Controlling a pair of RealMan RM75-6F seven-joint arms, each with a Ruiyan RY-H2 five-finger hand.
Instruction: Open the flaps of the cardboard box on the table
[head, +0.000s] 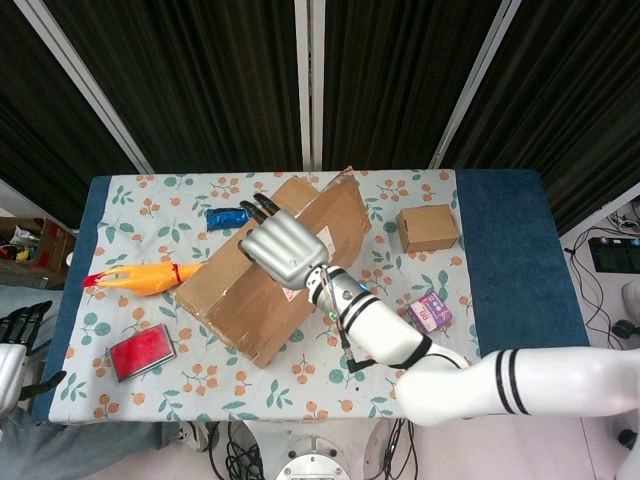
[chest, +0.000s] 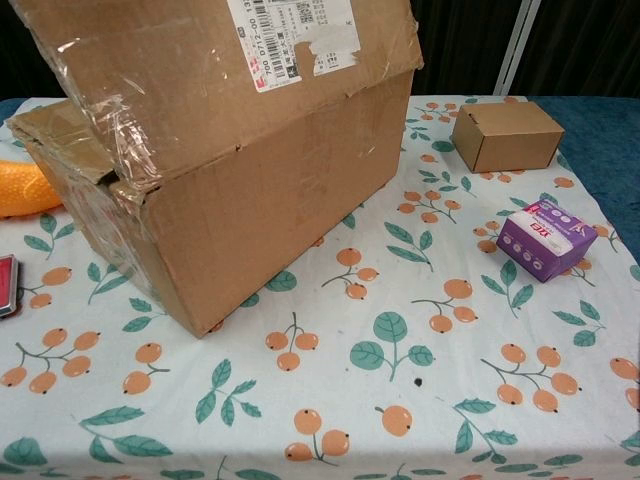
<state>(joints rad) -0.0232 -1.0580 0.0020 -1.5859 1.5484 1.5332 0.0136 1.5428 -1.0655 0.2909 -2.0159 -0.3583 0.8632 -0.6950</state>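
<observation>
Overhead, your head view shows the whole flower-print tablecloth table and both hands; your chest view shows no hand, only the large brown cardboard box close up, with the white shipping label on its raised top flap and torn clear tape along the near edge. Your right hand lies over the middle of the box, dark fingertips reaching past the lifted flap's far edge; the fingers are spread and nearly straight, pressing against the flap, with nothing grasped. Your left hand sits off the table's left edge, fingers apart and empty. The box stands left of table centre, its long axis running diagonally from near-left to far-right. The raised flap tilts steeply upward, hinged along the long side.
</observation>
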